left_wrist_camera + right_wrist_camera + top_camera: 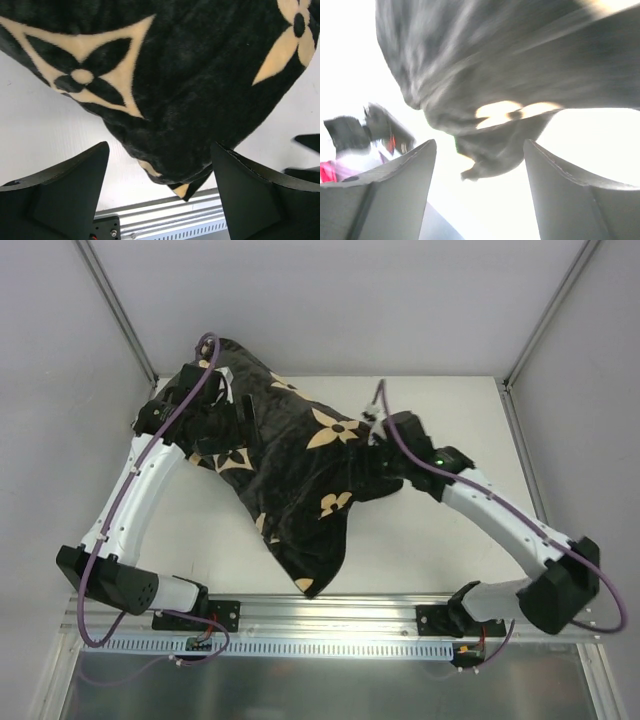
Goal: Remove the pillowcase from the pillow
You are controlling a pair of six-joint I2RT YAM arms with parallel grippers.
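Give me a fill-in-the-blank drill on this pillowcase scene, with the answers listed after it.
1. The pillowcase is ____ with tan flower motifs.
2. The left tool is ____, not shut.
3. The ____ wrist view is the blurred one.
4. The table has a plain ____ top.

Missing words: black; open; right; white.

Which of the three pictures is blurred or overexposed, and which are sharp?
Right wrist view: strongly blurred, the pillowcase smeared, the background washed out to white. Left wrist view: sharp on the pillowcase, evenly lit. Top view: sharp, soft even light, faint shadows on the table.
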